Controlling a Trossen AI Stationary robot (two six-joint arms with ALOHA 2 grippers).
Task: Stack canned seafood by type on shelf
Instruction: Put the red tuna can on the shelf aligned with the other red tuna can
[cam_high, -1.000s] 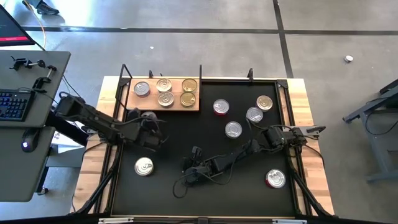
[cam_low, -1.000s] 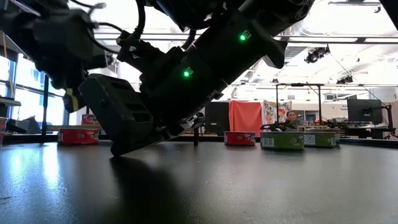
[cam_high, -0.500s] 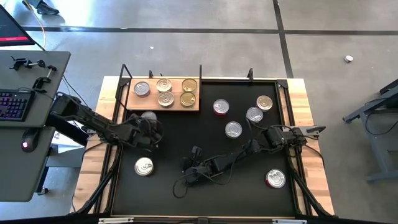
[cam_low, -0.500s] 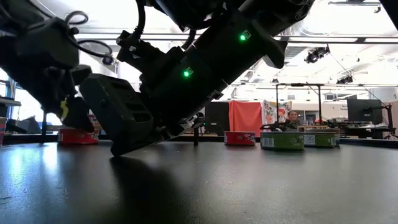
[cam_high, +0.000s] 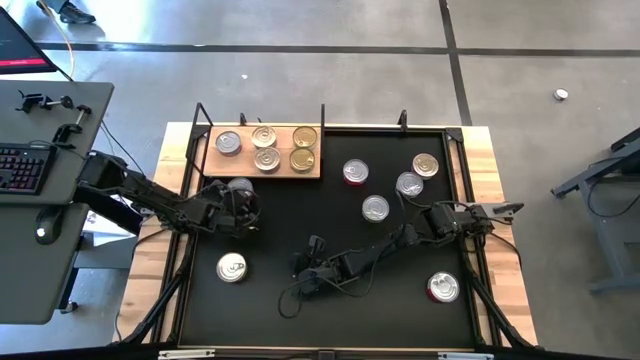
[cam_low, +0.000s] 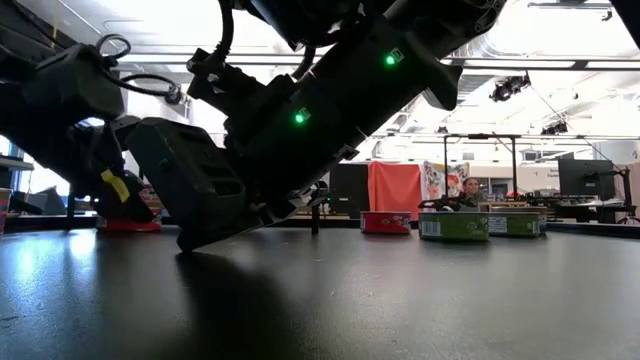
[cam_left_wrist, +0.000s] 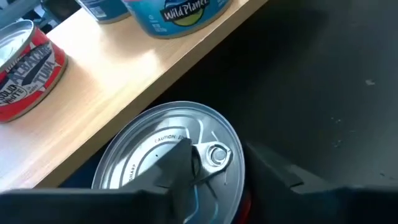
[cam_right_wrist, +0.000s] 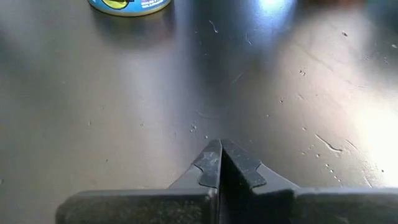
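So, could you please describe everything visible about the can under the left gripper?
The can is a flat round tin with a shiny silver pull-tab lid and a hint of red at its side. It sits upright on the black mat, close beside the front edge of the wooden shelf, not on it. The left gripper is over it, with one of its dark fingers across the lid and another beside the can; whether they grip it is unclear.

The right arm (cam_low: 300, 120) blocks much of the low view; the right wrist view's edge crops a blue-labelled can (cam_right_wrist: 129, 5).
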